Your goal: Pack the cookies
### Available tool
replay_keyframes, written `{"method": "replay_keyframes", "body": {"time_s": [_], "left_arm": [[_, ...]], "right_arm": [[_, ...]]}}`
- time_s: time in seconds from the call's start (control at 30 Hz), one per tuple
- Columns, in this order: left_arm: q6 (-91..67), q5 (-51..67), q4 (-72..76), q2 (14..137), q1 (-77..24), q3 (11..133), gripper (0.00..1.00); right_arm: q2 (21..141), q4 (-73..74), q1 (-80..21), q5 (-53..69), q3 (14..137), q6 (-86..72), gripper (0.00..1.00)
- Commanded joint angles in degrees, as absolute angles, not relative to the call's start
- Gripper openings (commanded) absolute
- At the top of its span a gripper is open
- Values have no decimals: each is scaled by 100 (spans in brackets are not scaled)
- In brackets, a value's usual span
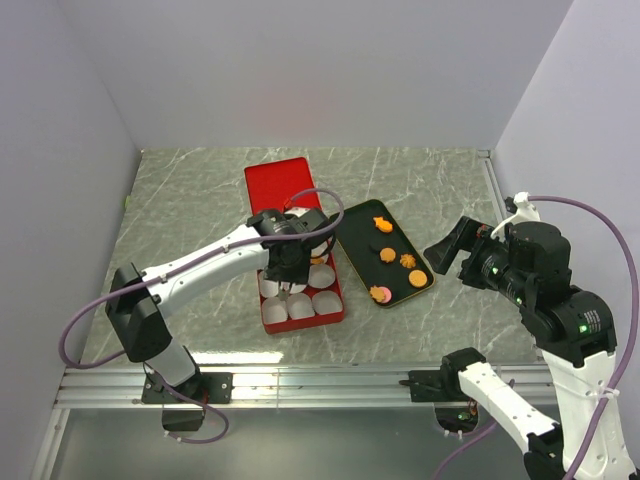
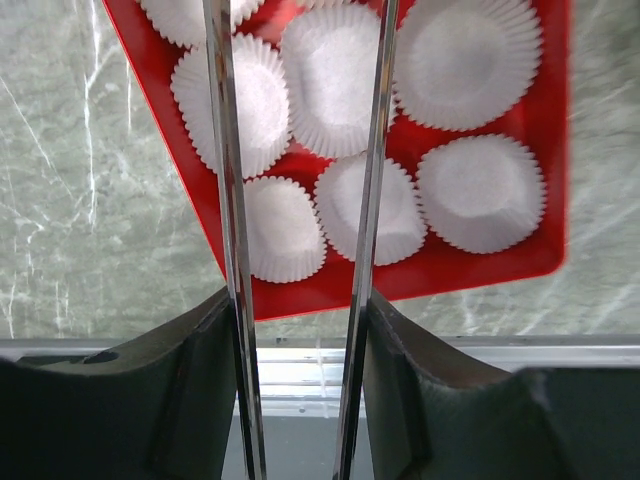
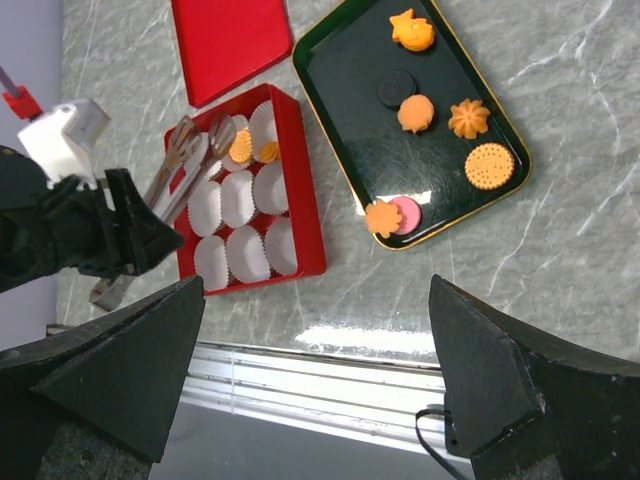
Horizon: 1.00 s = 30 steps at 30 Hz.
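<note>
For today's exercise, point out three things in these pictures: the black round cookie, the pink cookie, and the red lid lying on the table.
black round cookie [image 3: 397,88], right wrist view, centre of its top face
pink cookie [image 3: 407,213], right wrist view, its visible pink top beside the orange flower cookie
red lid [image 3: 228,40], right wrist view, middle of its flat surface

- The left arm [image 1: 200,265] reaches across the red rectangular box [image 1: 338,312] of white paper cups [image 2: 480,192], so its metal tongs [image 3: 185,165] block the way down to the far cups.
- The near row of cups lies uncovered from above.
- The dark rectangular tray [image 1: 352,243] with the cookies [image 3: 489,166] lies just beside the box on the right, with nothing over it.
- The red flat lid [image 1: 275,180] lies behind the box.
- The right gripper [image 1: 452,250] hangs above bare marble table [image 1: 450,180], apart from the tray.
</note>
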<state>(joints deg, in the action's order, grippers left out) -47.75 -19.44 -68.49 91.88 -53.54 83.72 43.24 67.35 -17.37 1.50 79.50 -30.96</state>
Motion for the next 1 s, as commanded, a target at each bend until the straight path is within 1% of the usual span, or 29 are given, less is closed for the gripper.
{"method": "replay_keyframes", "body": {"time_s": [0.0, 0.2, 0.27, 0.5, 0.7, 0.97], "left_arm": [[-4851, -2153, -7092, 8983, -5326, 8946, 50], [-4737, -2101, -7207, 9184, -5414, 9509, 48], [-4720, -2101, -7225, 9290, -5519, 9808, 48], [-4676, -1732, -7084, 10027, -5923, 10677, 47], [-4676, -1284, -6681, 10652, -6310, 10889, 45], [-4544, -844, -6504, 11354, -6644, 11372, 44]], "right_arm": [[4324, 6627, -1802, 18, 8147, -2988, 100], [4350, 6627, -1863, 9, 8191, -2962, 100], [4385, 6644, -1890, -254, 8261, -2936, 100], [4465, 6688, -1951, -431, 8508, -2900, 100], [4395, 6767, -1951, -588, 8517, -2892, 100], [4201, 6847, -1942, -747, 8376, -3014, 100]]}}
